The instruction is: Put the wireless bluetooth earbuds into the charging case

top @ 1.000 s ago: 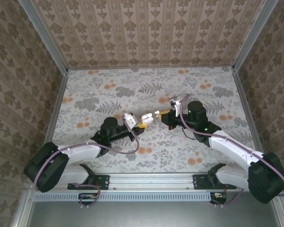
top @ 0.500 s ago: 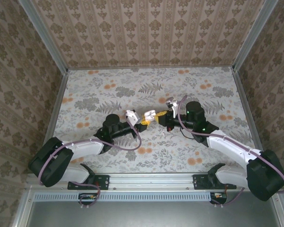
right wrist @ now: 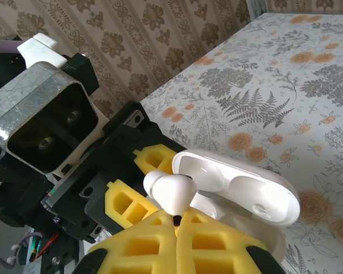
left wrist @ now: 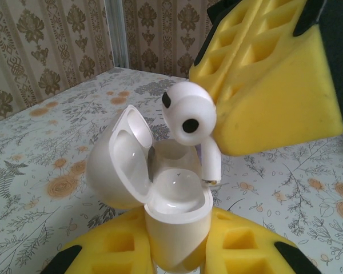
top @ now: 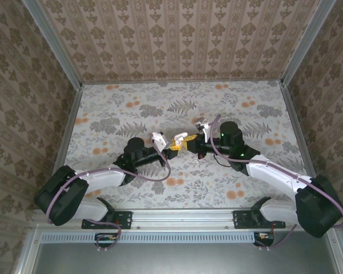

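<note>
My left gripper (left wrist: 174,245) is shut on the white charging case (left wrist: 174,211), which stands upright between its yellow foam fingers with the lid (left wrist: 117,160) swung open to the left. My right gripper (right wrist: 177,228) is shut on one white earbud (right wrist: 171,194). In the left wrist view the earbud (left wrist: 188,114) hangs just above the case's open mouth, its stem at the rim. From above, the two grippers (top: 172,149) (top: 191,142) meet at mid-table around the case (top: 179,138). A tiny white piece (top: 195,162), seemingly the other earbud, lies on the table just in front of them.
The floral tabletop (top: 160,108) is walled by patterned panels on three sides. The left arm's black wrist and camera housing (right wrist: 46,120) sit close behind the case in the right wrist view. Cables loop by both wrists.
The right gripper has moved left with the earbud, closing the gap to the case. The left gripper shifted slightly right early on, then held still.
</note>
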